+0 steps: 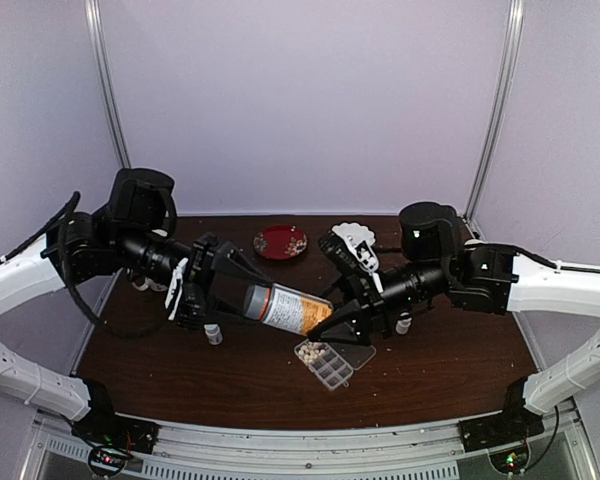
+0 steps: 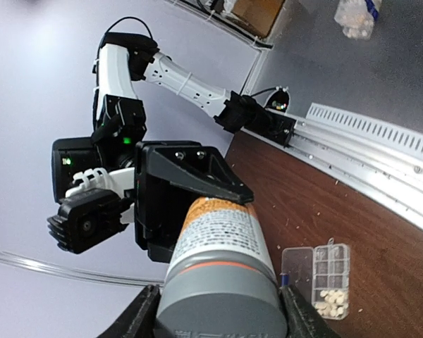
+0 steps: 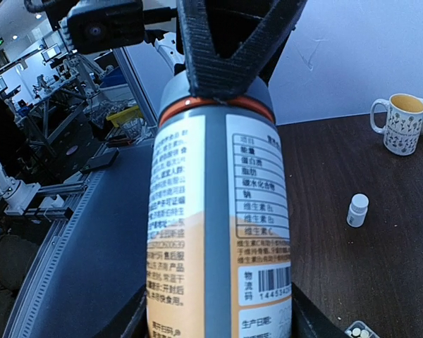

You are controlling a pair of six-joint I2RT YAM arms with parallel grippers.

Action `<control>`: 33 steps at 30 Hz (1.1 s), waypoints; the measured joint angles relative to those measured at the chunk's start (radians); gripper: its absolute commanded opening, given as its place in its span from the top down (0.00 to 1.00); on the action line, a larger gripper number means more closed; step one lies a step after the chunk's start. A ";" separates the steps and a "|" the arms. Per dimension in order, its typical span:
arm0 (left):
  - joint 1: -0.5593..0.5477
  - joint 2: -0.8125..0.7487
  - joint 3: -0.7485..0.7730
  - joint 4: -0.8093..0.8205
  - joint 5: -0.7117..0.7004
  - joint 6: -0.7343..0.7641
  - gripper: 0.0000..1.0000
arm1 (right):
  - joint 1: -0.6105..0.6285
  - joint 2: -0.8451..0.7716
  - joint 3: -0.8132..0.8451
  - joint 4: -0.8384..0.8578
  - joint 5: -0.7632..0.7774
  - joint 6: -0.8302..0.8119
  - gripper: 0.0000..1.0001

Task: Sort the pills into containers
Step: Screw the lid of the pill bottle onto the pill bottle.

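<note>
1. the left gripper is seen clamped on the grey capped end of the big bottle.
2. the right gripper is closed on its other end.
3. the pill box is spotted at 5 o'clock of the bottle, lid open.
4. pills are held in its 11 o'clock cells.

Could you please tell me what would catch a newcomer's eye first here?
The big grey-and-orange bottle, held mid-air between the left claw and right claw, in the middle of the scene. Just below it lies the open pill box, with whitish pills at one end. A red plate sits at the back.
</note>
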 measured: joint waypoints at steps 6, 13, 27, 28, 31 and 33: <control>-0.012 -0.018 -0.020 0.019 -0.064 0.159 0.03 | -0.007 0.002 -0.002 0.003 0.008 0.005 1.00; -0.020 -0.026 -0.076 0.150 -0.136 -0.120 0.02 | -0.007 -0.045 -0.002 0.010 0.072 -0.086 1.00; -0.020 -0.171 -0.102 0.241 -0.361 -0.974 0.02 | 0.003 -0.124 -0.002 -0.082 0.347 -0.255 1.00; -0.020 -0.173 -0.095 0.242 -0.369 -1.033 0.02 | 0.008 -0.130 -0.002 -0.077 0.382 -0.269 1.00; -0.019 -0.178 -0.082 0.256 -0.366 -1.198 0.02 | 0.030 -0.153 -0.018 -0.046 0.466 -0.320 1.00; -0.019 -0.183 -0.082 0.273 -0.352 -1.292 0.03 | 0.053 -0.168 -0.032 -0.026 0.517 -0.362 1.00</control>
